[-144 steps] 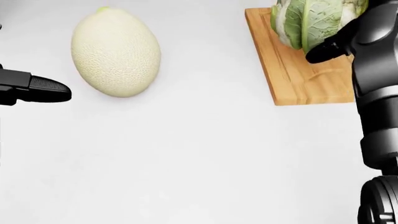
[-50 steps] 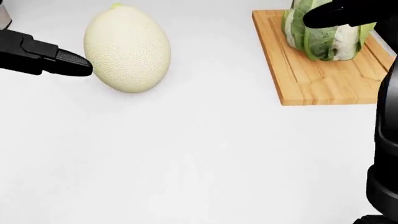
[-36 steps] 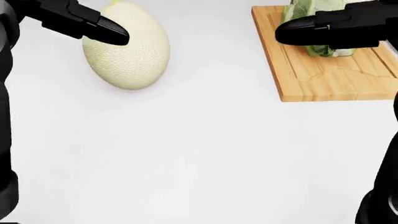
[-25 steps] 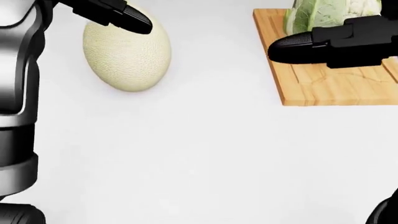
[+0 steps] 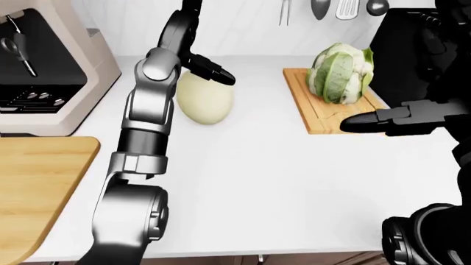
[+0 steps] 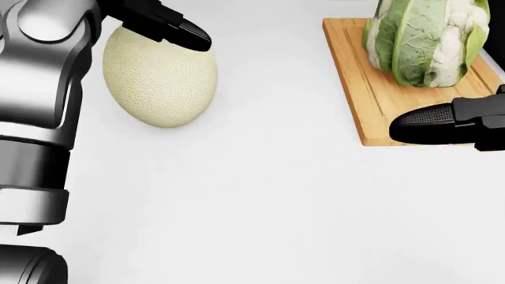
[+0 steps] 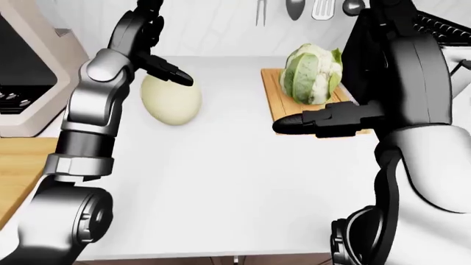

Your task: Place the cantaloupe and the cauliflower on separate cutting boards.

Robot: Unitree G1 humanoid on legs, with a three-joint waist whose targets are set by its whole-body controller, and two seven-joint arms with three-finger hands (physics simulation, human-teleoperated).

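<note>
Now the left fingers point(image 5: 213, 73) stretch released over the top of the cantaloupe point(image 5: 204, 98) on the counter point(image 5: 250, 176). Beyond the right fingers point(image 5: 368, 120), also released, the cauliflower point(image 5: 338, 73) stands on its board point(image 5: 309, 113).

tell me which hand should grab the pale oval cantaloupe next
Left. The left hand already hovers over the pale oval cantaloupe; the right hand sits by the wooden cutting board holding the cauliflower.
</note>
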